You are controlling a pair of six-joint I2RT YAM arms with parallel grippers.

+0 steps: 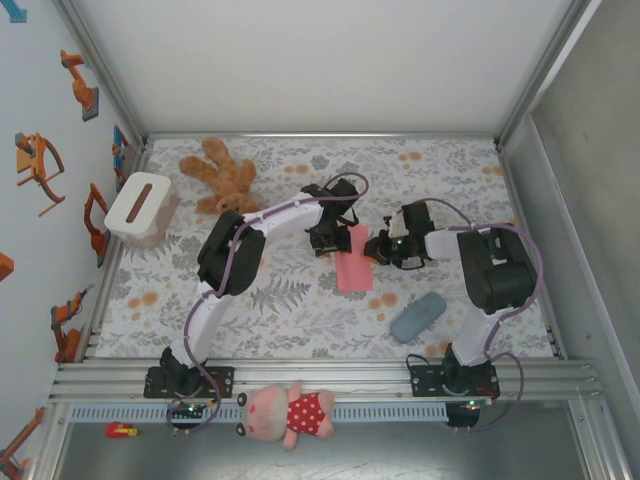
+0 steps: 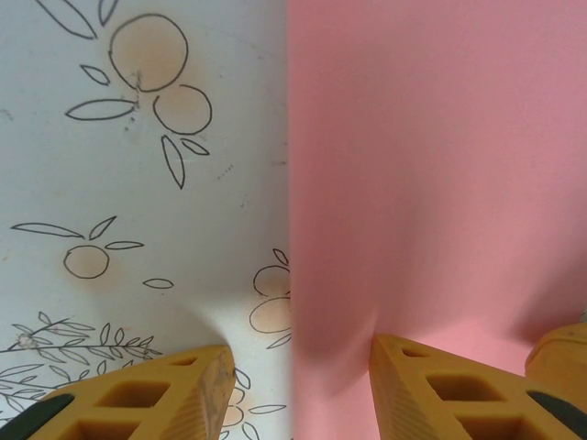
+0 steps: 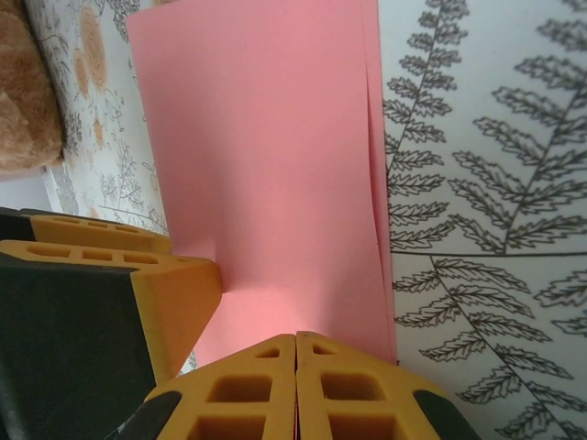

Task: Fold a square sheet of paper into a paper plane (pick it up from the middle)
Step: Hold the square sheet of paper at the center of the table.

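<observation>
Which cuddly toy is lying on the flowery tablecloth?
The brown teddy bear, at the far left. The pink toy in the red dress lies off it, at the near edge.

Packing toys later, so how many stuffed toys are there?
2. A brown teddy bear lies at the table's far left; a pink plush toy in a red dotted dress lies off the table by the near rail. None seems hidden.

The surface (image 1: pixel 290 310) is covered by a leaf-and-flower print and is enclosed by a plain white back wall (image 1: pixel 320 60), a left wall (image 1: pixel 38 92) decorated with orange stickers (image 1: pixel 38 165), and metal rails (image 1: pixel 330 378).
</observation>
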